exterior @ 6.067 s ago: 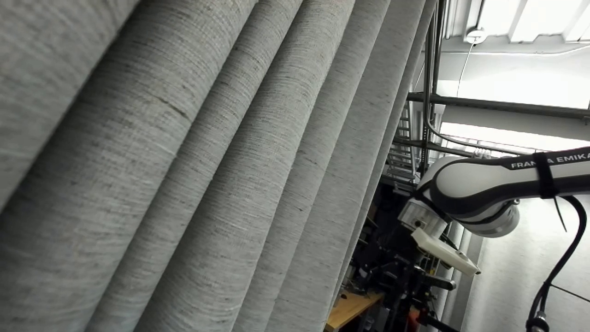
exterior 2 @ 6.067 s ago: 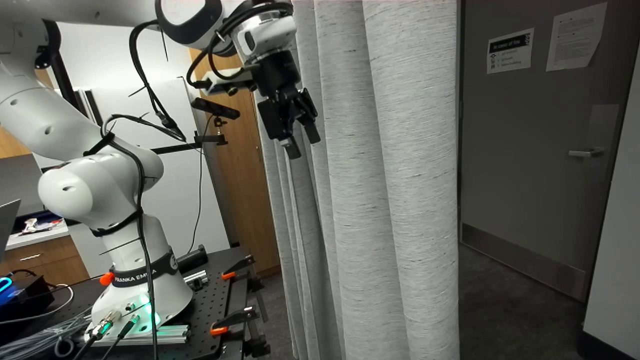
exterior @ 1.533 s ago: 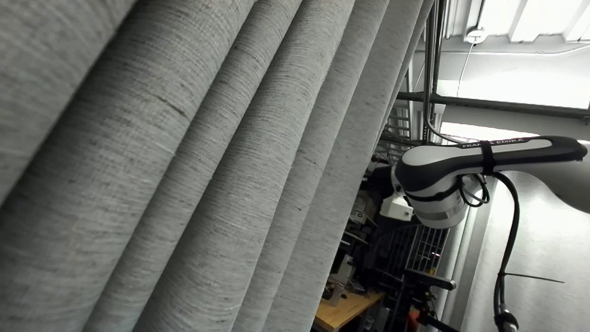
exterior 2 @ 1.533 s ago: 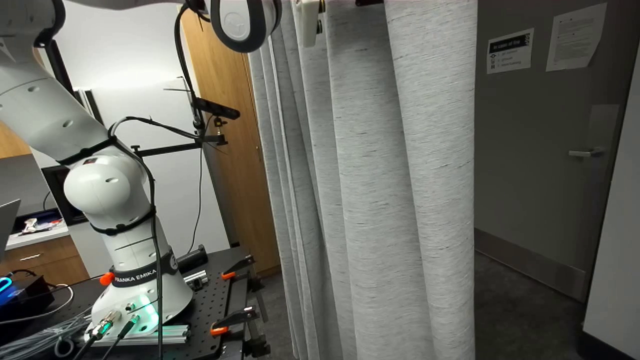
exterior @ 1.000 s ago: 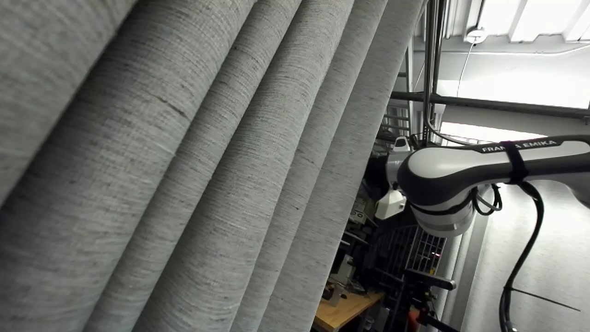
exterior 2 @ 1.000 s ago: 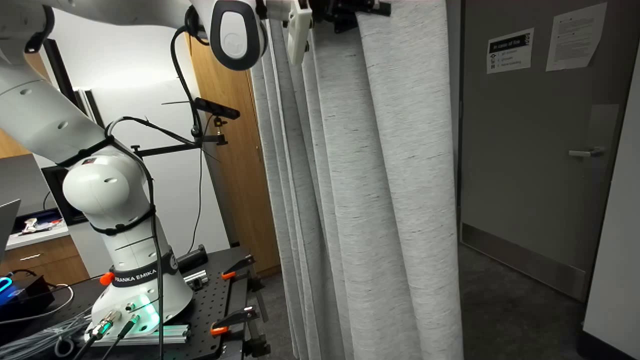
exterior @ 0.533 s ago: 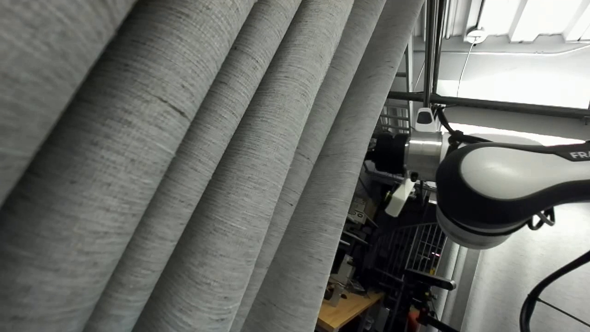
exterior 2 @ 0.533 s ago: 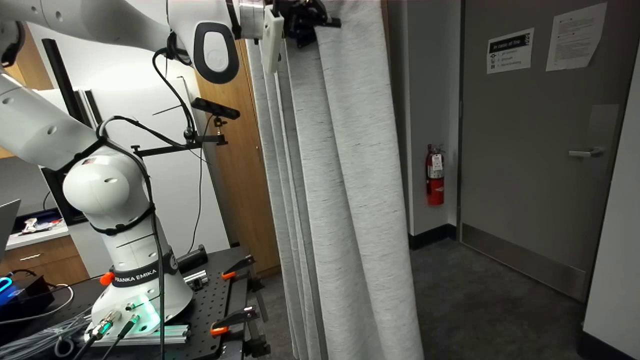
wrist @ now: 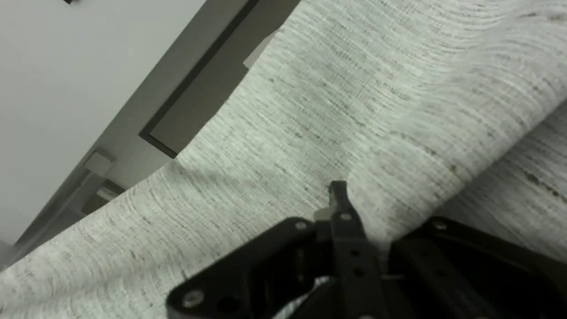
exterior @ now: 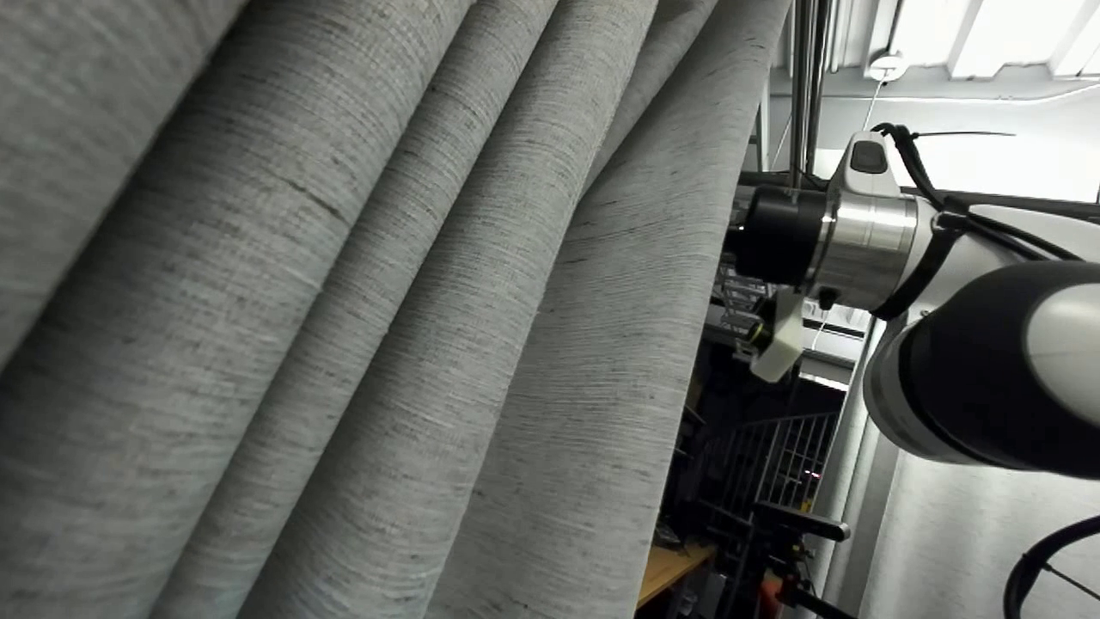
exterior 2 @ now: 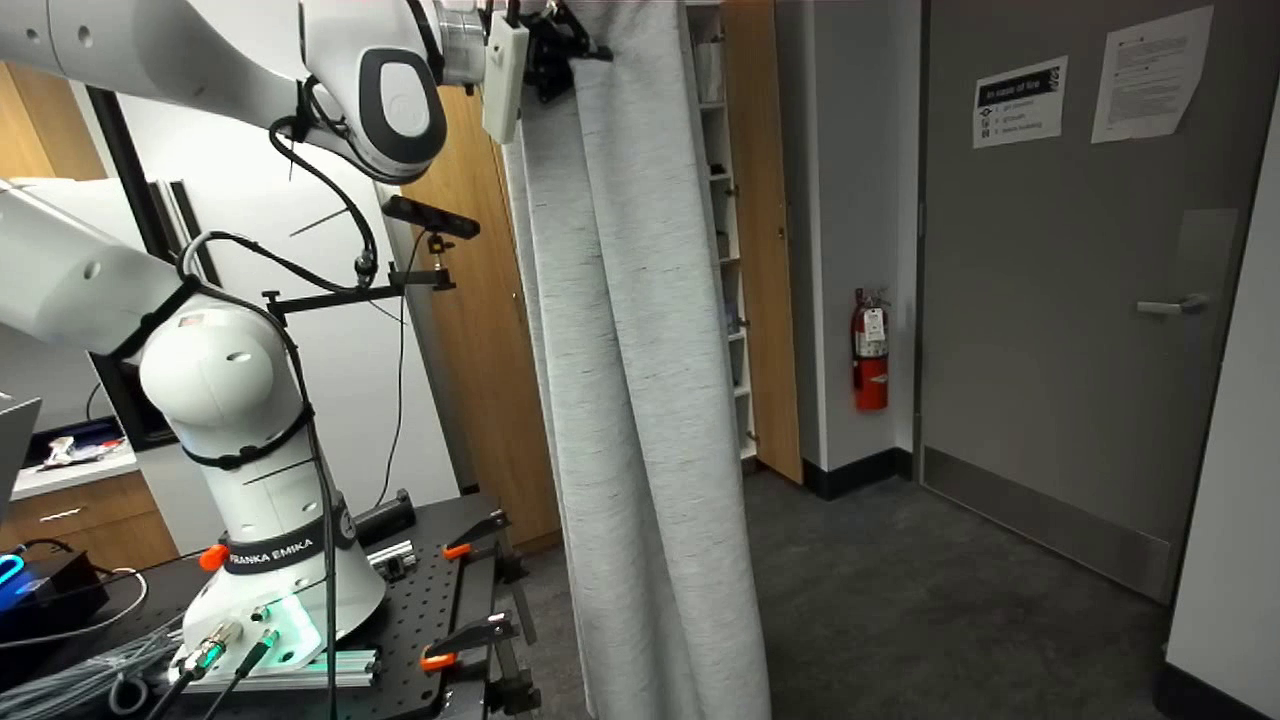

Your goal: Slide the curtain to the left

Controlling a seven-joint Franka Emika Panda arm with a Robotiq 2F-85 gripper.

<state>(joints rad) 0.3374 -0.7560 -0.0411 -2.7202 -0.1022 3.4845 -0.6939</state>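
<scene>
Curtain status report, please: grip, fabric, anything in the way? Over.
Gripper shut on the curtain. Curtain hanging in slanted folds, door and fire extinguisher in plain sight to its right in an exterior view. Nothing seen blocking the slide.

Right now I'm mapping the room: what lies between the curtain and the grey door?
An exterior view shows shelves, an open cabinet door, wall with a fire extinguisher, and floor.

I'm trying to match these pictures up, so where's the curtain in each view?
In an exterior view: the curtain fills the left and middle in slanting folds.
In an exterior view: the curtain hangs around the middle, top edge to bottom.
Wrist view: the curtain spreads from lower left to upper right, with the jaws closed on a fold low, right of centre.
Shared landmark: the pale wrist-mounted block, in both exterior views only.
</scene>
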